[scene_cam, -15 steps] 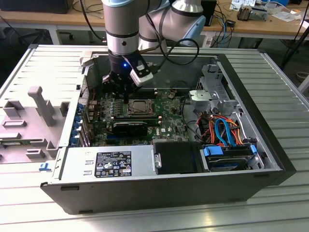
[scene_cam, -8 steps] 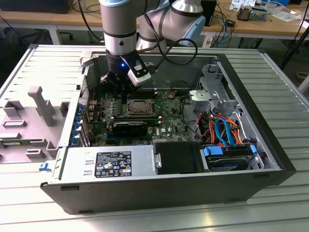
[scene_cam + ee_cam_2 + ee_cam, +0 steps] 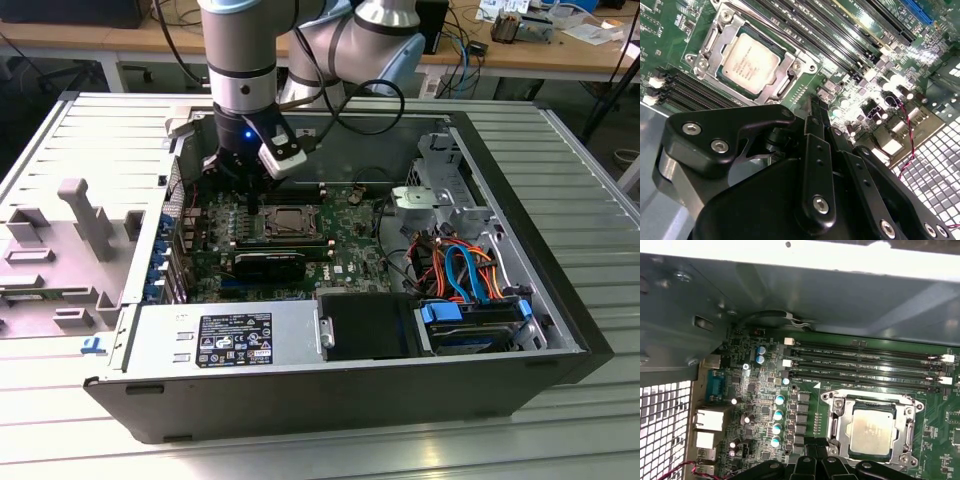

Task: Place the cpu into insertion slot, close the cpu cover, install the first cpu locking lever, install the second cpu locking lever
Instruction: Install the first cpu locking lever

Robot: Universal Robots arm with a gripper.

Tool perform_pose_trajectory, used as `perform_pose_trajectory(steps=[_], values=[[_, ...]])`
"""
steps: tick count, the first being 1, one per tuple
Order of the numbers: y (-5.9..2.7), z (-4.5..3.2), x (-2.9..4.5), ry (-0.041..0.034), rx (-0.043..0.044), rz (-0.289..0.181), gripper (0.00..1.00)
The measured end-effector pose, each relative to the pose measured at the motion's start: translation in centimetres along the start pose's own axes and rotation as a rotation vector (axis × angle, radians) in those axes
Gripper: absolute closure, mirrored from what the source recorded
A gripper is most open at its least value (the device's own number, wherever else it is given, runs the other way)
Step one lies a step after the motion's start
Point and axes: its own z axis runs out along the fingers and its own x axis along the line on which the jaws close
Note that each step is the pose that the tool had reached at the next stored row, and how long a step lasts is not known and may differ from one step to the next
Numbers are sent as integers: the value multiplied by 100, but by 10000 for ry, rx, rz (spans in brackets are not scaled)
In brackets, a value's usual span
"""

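Note:
The cpu, a square chip with a silver-grey top, lies flat in the insertion slot on the green board. The cpu cover, a silver frame, lies down around the chip, whose top shows through its window. My gripper hangs a little above the board, beside the socket toward the exterior view's left. Its black fingers are shut together with nothing between them, and they touch neither the chip nor the cover.
Long black memory slots run along the socket. A black expansion card stands near it. The power supply and a drive bay with coloured cables fill the case front. The perforated rear panel and the case wall are close.

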Motion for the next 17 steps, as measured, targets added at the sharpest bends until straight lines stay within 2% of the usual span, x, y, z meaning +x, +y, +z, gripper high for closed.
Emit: perform_pose_trajectory(steps=[5, 17], values=[[5, 0, 47, 0, 0, 0, 89], [5, -35, 56, -3, -19, 1, 89]])
